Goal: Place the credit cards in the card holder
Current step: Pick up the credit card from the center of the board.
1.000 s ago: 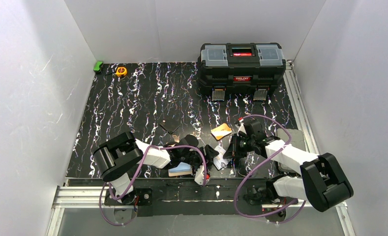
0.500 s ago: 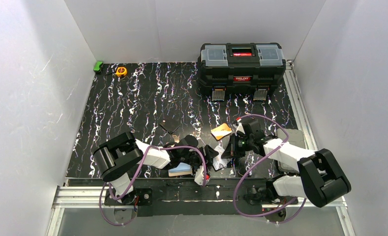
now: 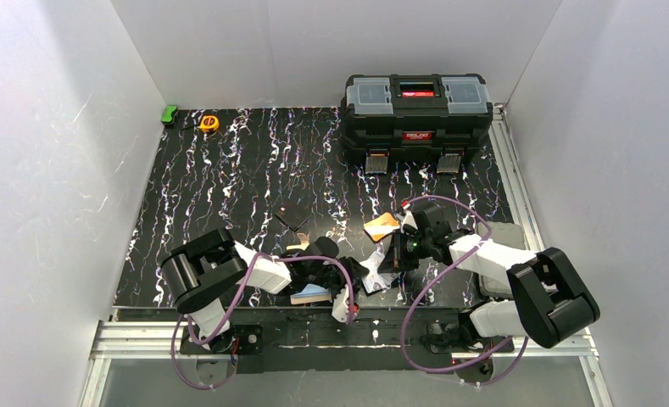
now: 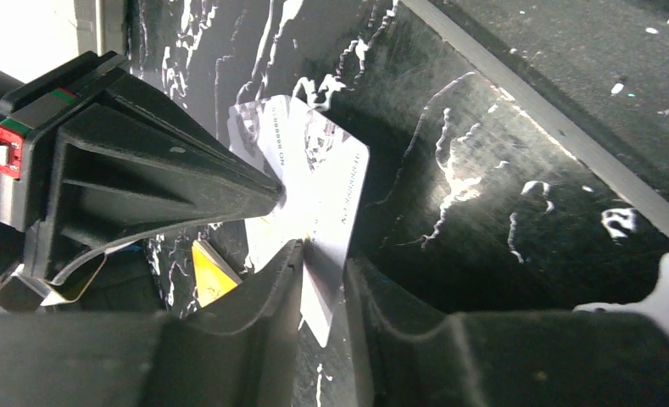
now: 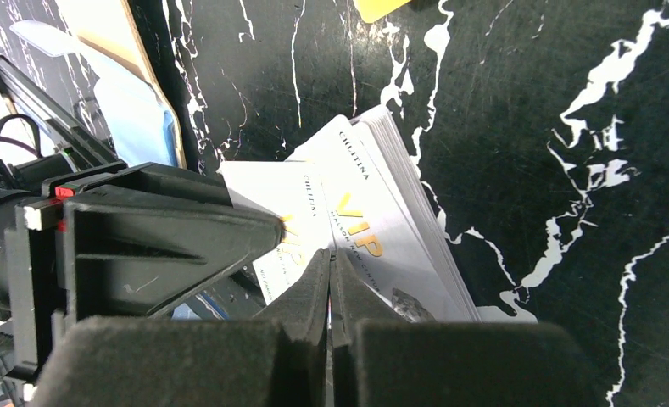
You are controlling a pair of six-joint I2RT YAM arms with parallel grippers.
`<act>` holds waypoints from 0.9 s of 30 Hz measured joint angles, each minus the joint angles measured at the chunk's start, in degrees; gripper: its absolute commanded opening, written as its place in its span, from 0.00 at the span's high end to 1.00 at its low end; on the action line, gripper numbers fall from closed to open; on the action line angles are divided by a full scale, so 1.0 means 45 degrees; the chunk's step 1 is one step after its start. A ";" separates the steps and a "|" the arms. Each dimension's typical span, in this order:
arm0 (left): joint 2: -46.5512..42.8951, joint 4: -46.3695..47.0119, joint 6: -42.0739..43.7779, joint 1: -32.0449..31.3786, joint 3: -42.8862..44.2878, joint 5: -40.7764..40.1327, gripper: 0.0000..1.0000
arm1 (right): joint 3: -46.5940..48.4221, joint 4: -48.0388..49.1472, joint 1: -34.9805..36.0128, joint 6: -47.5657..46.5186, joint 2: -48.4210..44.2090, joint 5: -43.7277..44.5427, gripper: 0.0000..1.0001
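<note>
Nearest, at near edge of table [image 3: 229,186]: card holder [image 5: 102,21], light blue card [image 5: 136,106] lying against it; cannot tell if slotted in.

Middle: silver-white card [image 4: 314,170] tilted, lower edge in narrow gap of my left gripper [image 4: 322,259]; cannot tell if fingers clamp it. My right gripper [image 5: 331,259] fully closed, empty, tip on card face.

Beyond: orange-yellow card [image 3: 381,225] loose on table, apart from holder.

Far: black toolbox [image 3: 416,108], not involved.

Judgement: silver-white card mid-pickup; at least two cards left to insert.
</note>
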 measured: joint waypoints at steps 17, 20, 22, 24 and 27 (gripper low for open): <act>-0.0457 0.1360 -0.0029 -0.0010 -0.0884 -0.1127 1.00 | 0.0364 -0.0087 0.0010 -0.0087 -0.0005 -0.0068 0.43; -0.0850 0.1311 -0.0024 -0.0010 -0.0986 -0.1554 1.00 | 0.0860 -0.0675 -0.0044 -0.0306 -0.0257 0.0228 0.29; -0.1243 0.1166 0.0029 -0.0010 -0.1054 -0.1812 1.00 | 0.1423 -0.1253 -0.0136 -0.0568 -0.0393 0.0461 0.21; -0.1715 0.1025 0.0155 -0.0010 -0.1064 -0.1972 1.00 | 0.2021 -0.1690 -0.0282 -0.0758 -0.0515 0.0612 0.07; -0.2628 0.0719 0.0306 -0.0010 -0.1059 -0.2137 1.00 | 0.2890 -0.2132 -0.0636 -0.0952 -0.0874 0.0622 0.02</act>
